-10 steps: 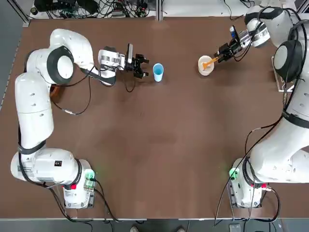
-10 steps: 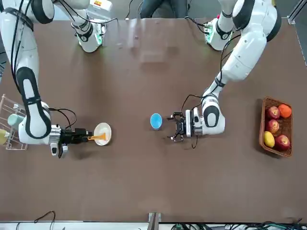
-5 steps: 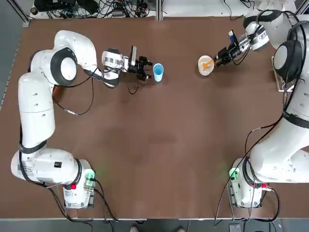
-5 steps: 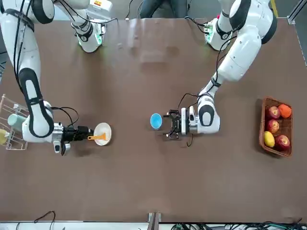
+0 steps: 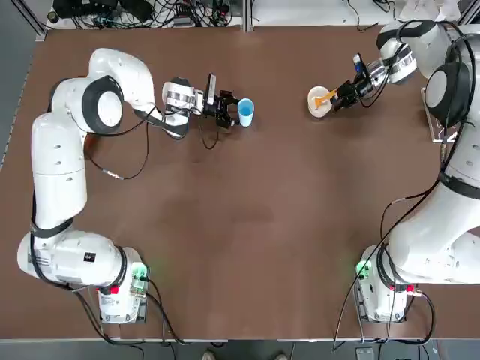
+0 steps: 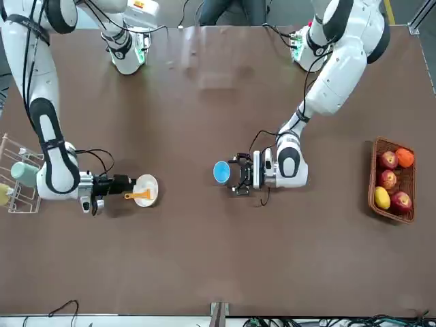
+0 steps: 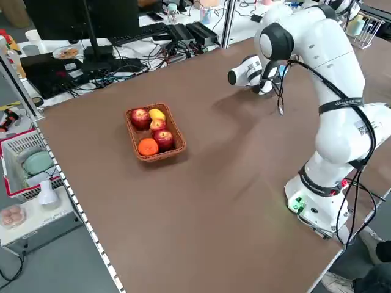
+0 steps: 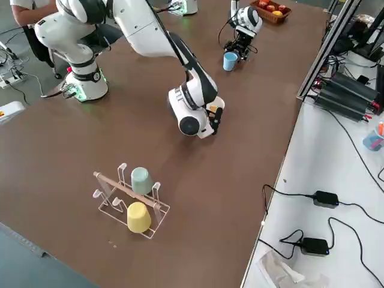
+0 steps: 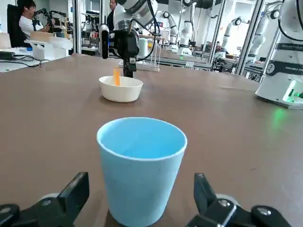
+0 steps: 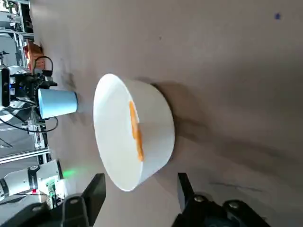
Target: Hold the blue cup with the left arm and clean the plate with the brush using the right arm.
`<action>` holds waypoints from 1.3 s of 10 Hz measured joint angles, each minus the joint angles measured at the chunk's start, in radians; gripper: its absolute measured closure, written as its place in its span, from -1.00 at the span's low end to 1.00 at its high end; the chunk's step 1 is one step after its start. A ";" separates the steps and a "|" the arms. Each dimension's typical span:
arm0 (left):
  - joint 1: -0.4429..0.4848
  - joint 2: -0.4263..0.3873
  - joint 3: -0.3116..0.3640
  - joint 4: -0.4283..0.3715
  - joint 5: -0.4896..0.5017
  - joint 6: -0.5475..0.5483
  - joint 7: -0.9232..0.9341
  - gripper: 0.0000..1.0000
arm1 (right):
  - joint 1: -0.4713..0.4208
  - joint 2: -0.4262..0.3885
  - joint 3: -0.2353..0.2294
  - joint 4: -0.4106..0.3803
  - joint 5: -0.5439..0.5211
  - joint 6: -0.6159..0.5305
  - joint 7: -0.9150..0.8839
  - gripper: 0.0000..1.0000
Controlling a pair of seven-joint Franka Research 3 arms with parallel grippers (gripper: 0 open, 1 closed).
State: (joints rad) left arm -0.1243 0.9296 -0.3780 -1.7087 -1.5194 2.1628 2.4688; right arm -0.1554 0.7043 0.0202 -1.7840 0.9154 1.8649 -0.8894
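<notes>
The task is at its preparatory stage: as far as the pictures show, neither grip is made and cleaning is not under way. The landmark is the plate [image 10: 111,137], a deep cream-white dish standing on the table [image 5: 225,247]. The blue cup [image 9: 142,175] stands upright, well to the robot's left of the plate. The left gripper [image 9: 142,176] is at the cup, on the side away from the plate; its fingers are spread, with a visible gap on each side of the cup, so the cup is not clamped. The brush [image 10: 136,130] leans inside the plate with its orange end raised. The right gripper [image 10: 141,176] is just beside the plate, on the side away from the cup; its fingers stand apart and grasp nothing. Steps judged outstanding: close the left gripper on the cup, grasp the brush with the right gripper, and scrub the plate. Visibility is limited as follows. The working end of the brush cannot be made out within the plate. The plate's floor is only partly shown, so any dirt cannot be assessed. The right side view hides the plate behind the right arm [image 8: 189,99]. The left side view shows neither plate nor cup.
</notes>
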 joint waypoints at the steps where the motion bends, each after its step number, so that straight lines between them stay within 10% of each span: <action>1: 0.000 0.002 0.000 0.001 -0.006 0.000 0.000 -0.96 | -0.001 -0.006 0.000 0.000 0.000 -0.006 0.000 -0.41; 13: -0.032 0.037 0.001 0.052 -0.054 0.000 0.008 -0.85 | -0.012 -0.018 -0.002 0.046 0.043 0.041 0.003 -0.20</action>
State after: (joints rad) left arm -0.1566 0.9667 -0.3771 -1.6563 -1.5737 2.1630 2.4771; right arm -0.1672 0.6862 0.0183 -1.7383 0.9586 1.9060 -0.8867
